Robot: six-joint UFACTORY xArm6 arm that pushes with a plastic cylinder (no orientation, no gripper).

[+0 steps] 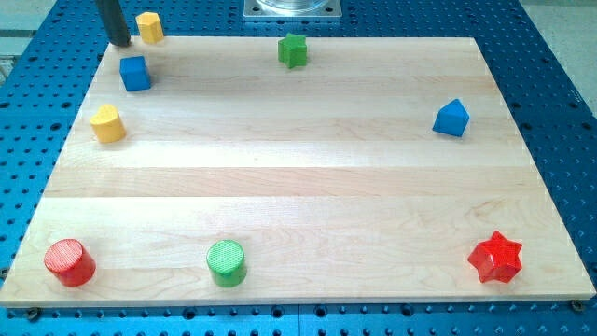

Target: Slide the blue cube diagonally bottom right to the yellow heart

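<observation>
The blue cube [135, 73] lies near the top left corner of the wooden board [298, 187]. My tip [120, 43] is just above and slightly left of the cube, at the board's top edge, with a small gap between them. A yellow block that looks like the heart [107, 123] lies below and slightly left of the cube. A second yellow block, seemingly a pentagon [149, 27], sits at the top edge just right of my tip.
A green star [292, 50] is at top centre. Another blue block [451, 119] is at the right. A red cylinder [70, 262] is at bottom left, a green cylinder [226, 262] at bottom centre-left and a red star [495, 259] at bottom right.
</observation>
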